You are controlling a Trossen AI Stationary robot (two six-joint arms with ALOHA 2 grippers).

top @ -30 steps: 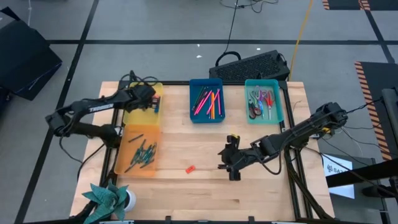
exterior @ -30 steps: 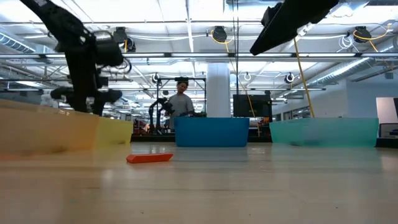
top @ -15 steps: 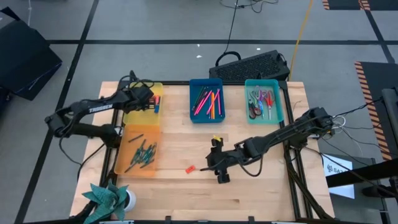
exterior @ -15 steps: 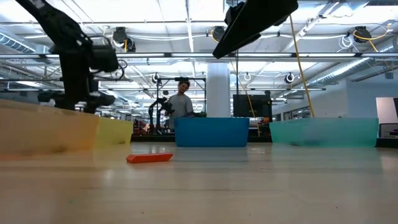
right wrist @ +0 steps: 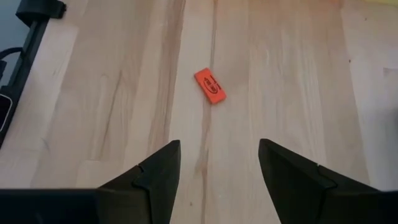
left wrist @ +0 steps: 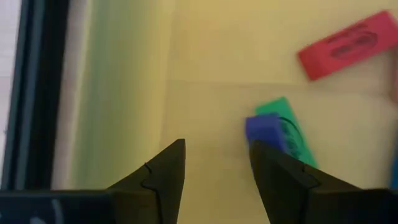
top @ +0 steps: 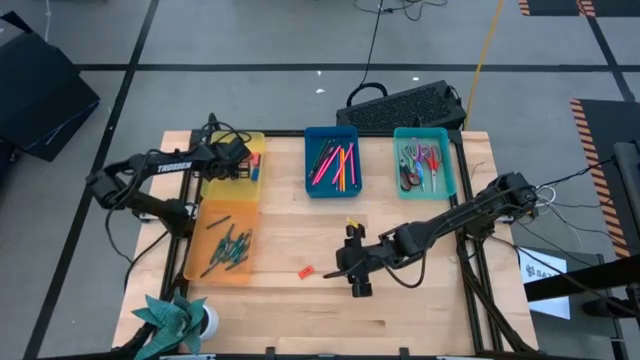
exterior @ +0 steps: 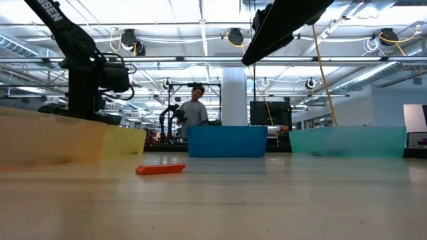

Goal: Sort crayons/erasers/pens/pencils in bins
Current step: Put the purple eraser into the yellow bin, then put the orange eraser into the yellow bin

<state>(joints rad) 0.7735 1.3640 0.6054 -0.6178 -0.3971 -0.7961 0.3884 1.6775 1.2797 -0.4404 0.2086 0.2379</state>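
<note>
Surface (top: 420,300) carries four bins. Yellow bin (top: 222,185) holds erasers (left wrist: 283,127); left jaws (left wrist: 214,165) are spread and empty over it, moving down. Orange bin (top: 205,262), blue bin hold stick-like items, teal bin holds scissors. Right jaws (right wrist: 217,162) are spread, aimed at orange-red eraser (right wrist: 210,86), lying loose on the wood, probably the next pick.

Even, bright overhead light falls on the wooden table (top: 300,245), casting only soft, short shadows. In the low view the ceiling lamps (exterior: 235,37) glare, and the near tabletop is blurred. The left wrist view is soft, with hazy erasers (left wrist: 283,130).
</note>
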